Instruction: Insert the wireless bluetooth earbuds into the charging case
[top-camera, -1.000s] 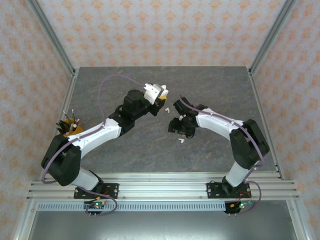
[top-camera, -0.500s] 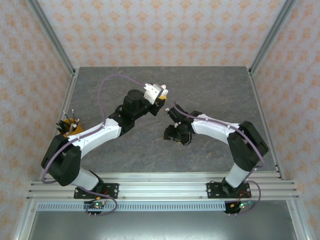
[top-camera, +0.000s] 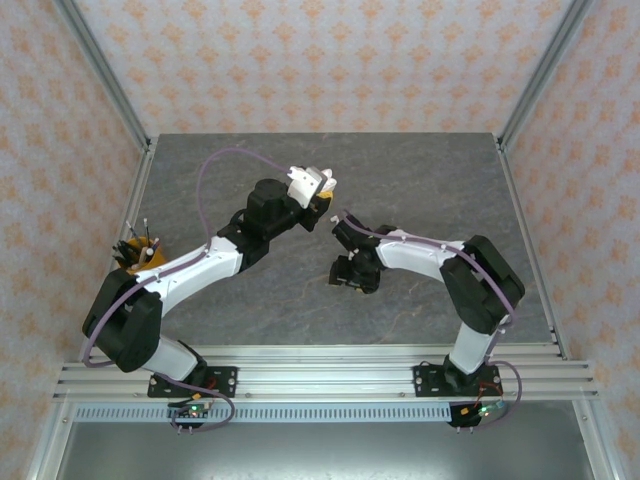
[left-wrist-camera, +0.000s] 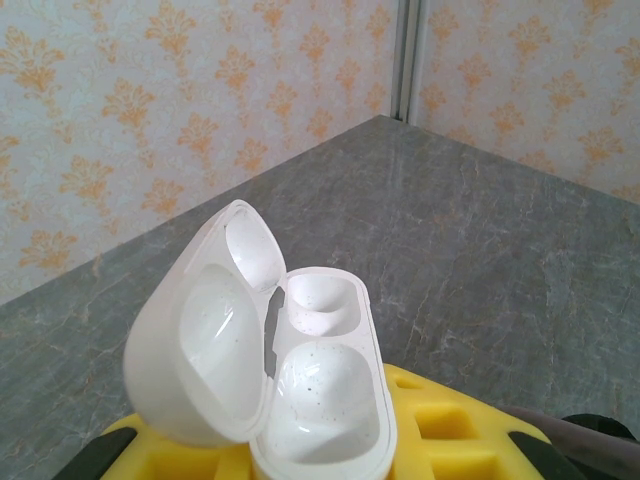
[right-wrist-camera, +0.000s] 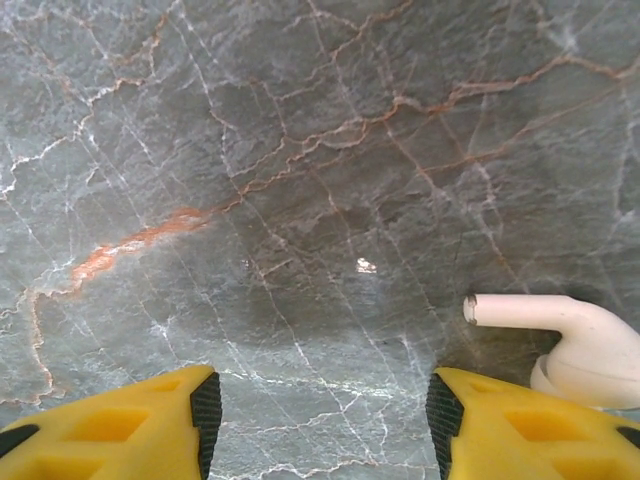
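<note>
White glossy plastic stemmed earbud: likely light, rigid, slippery; pinch across stem. Right gripper unclenched, just beside earbud. Left gripper grasps open white plastic charging case, apart from earbud.

Quick headcount: one white case, lid flipped open, with two wells inside it. Two white earbuds that I can actually make out. Arms come to two, a left arm and a right arm.
</note>
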